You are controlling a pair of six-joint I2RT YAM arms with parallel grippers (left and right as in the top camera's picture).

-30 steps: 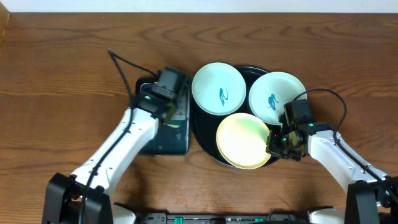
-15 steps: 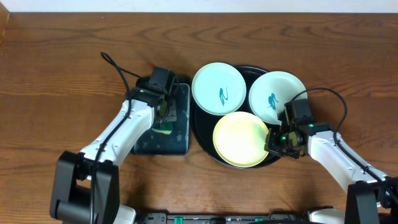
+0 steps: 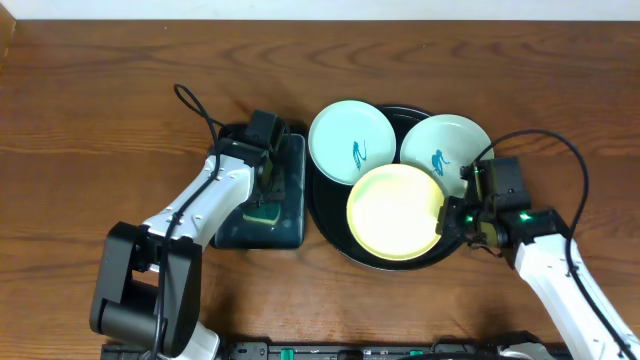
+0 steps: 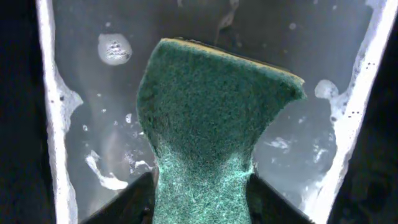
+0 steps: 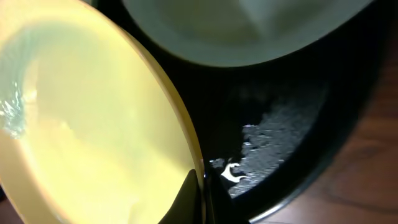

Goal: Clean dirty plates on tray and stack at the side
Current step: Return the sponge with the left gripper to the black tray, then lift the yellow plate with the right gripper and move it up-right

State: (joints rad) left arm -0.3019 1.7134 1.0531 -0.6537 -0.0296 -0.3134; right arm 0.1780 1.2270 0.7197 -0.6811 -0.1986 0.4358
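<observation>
On the table (image 3: 100, 90), centre: round black tray (image 3: 330, 228) carrying the two mint plates, with the yellow one held above it. None is stacked at the side yet.

- Left mint plate (image 3: 340, 125): on the tray's upper left, hanging over the rim. Teal squiggle (image 3: 358, 153) at centre.
- Right mint plate (image 3: 455, 135): upper right of the tray, with a teal squiggle (image 3: 438, 162) too.
- Yellow plate (image 3: 395, 212): over the front of the tray, face looks plain. From overhead its top edge runs up against the lower edges of both mint plates. It's raised off the tray.

Right gripper (image 3: 447, 218): at the yellow plate's right edge, jaws pinched together on the rim. The right wrist view has the fingertips (image 5: 194, 198) right on that rim. The black tray floor beside it shows a wet, speckled patch (image 5: 267, 134), and a mint plate is above.

Left gripper (image 3: 267, 188): over the rectangular tray (image 3: 290, 232), which sits just left of the round one. In the left wrist view, the green sponge (image 4: 211, 118) stands between the fingers (image 4: 127, 205). The fingers are apart, one against each side of the sponge's narrowed waist. Can't tell whether they're squeezing it or just flanking it. A yellow layer shows along the sponge's far edge. The tray floor is wet, with white suds (image 4: 115, 48) scattered about.
</observation>
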